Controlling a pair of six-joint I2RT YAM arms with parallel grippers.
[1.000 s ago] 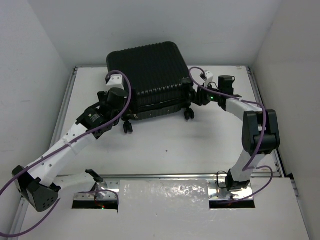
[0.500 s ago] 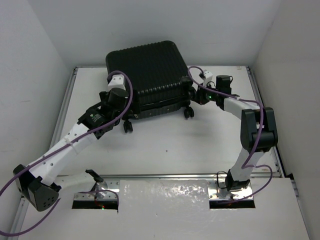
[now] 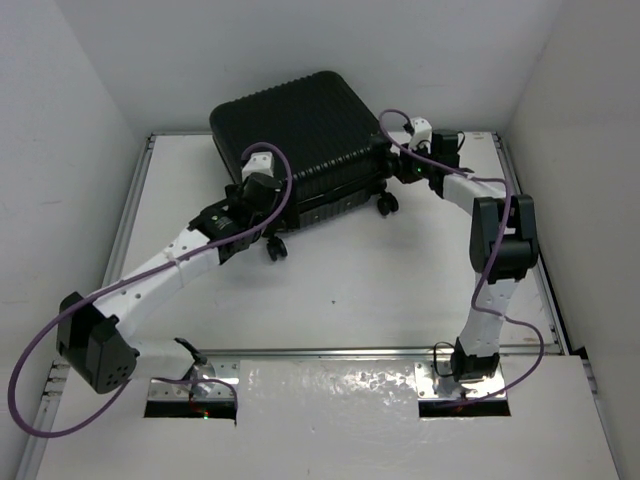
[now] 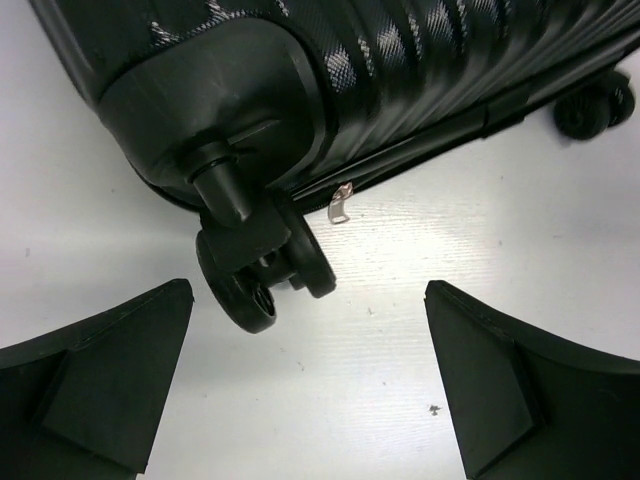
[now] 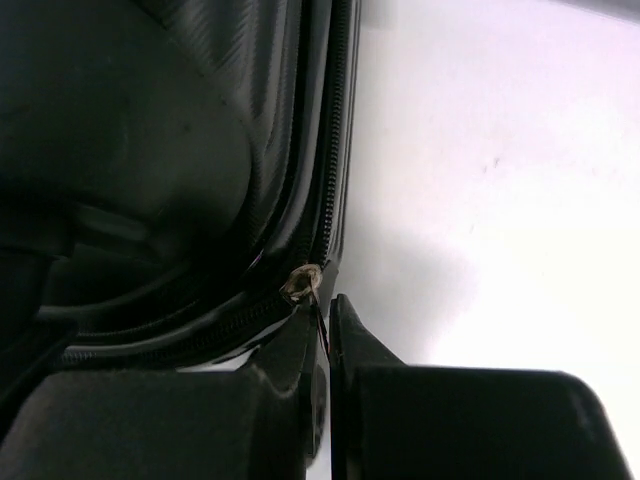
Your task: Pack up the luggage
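Observation:
The luggage [image 3: 295,125], a black ribbed hard-shell suitcase, lies closed at the back of the table with its caster wheels sticking out at the front. My left gripper [image 3: 262,203] is open and empty at its front-left corner. In the left wrist view the fingers [image 4: 110,380] stand wide apart just short of a caster wheel [image 4: 260,272], with a silver zipper pull [image 4: 340,203] hanging from the shell [image 4: 400,60]. My right gripper [image 3: 390,166] is at the suitcase's right side. In the right wrist view it [image 5: 328,322] is shut on the thin tab below a metal zipper slider [image 5: 303,283] on the zip seam.
White walls enclose the table on the left, back and right. A second caster wheel [image 4: 595,100] shows at the far right of the left wrist view, and another wheel [image 3: 386,204] sits on the table near the right arm. White table surface [image 3: 350,290] lies in front of the suitcase.
The suitcase has shifted a little back and right. My left gripper has moved right along its front edge. My right gripper has moved back along the suitcase's right side, now pinched shut.

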